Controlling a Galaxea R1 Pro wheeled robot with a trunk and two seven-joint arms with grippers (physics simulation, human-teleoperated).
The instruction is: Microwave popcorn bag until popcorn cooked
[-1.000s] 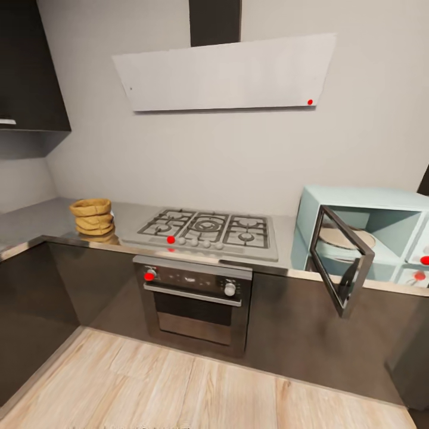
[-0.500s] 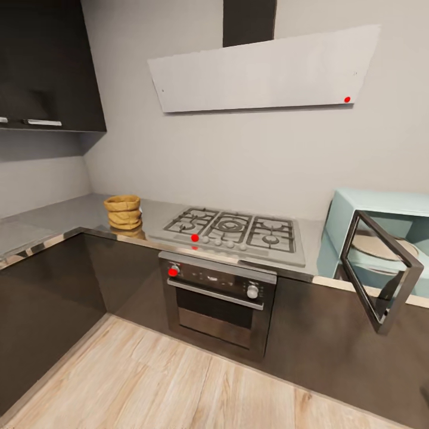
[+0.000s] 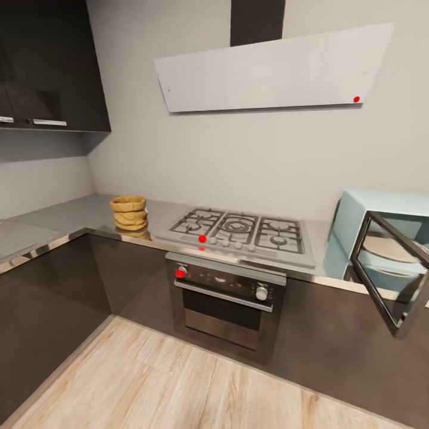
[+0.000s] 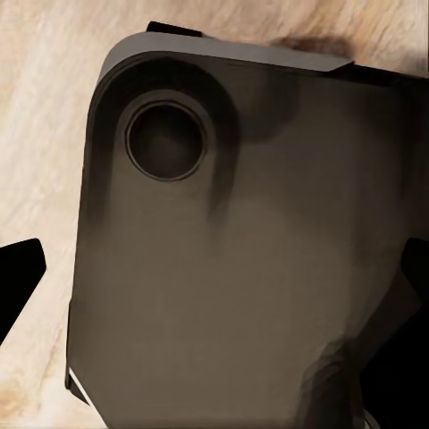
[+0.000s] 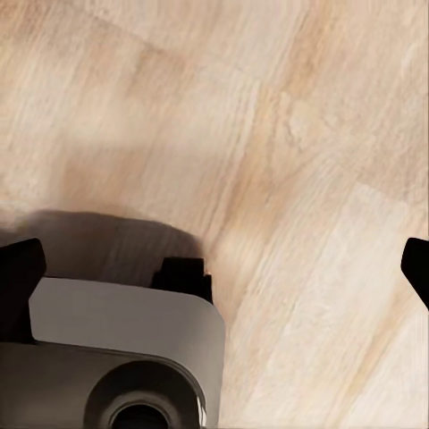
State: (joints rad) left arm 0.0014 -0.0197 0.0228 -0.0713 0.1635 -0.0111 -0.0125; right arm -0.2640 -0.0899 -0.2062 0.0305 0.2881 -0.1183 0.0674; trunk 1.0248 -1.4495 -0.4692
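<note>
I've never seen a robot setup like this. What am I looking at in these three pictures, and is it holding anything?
This is a simulated wheeled robot with two arms. The big picture comes from its head camera: a kitchen, with the tan popcorn bag standing on the grey countertop left of the gas hob, an oven below the hob, and the mint microwave at right, door swung open. The other two come from cameras on its wrists, looking down at the wooden floor and the robot's own grey base. The dark tips at the edges are each end effector's fingers, spread wide with nothing between them.
</note>
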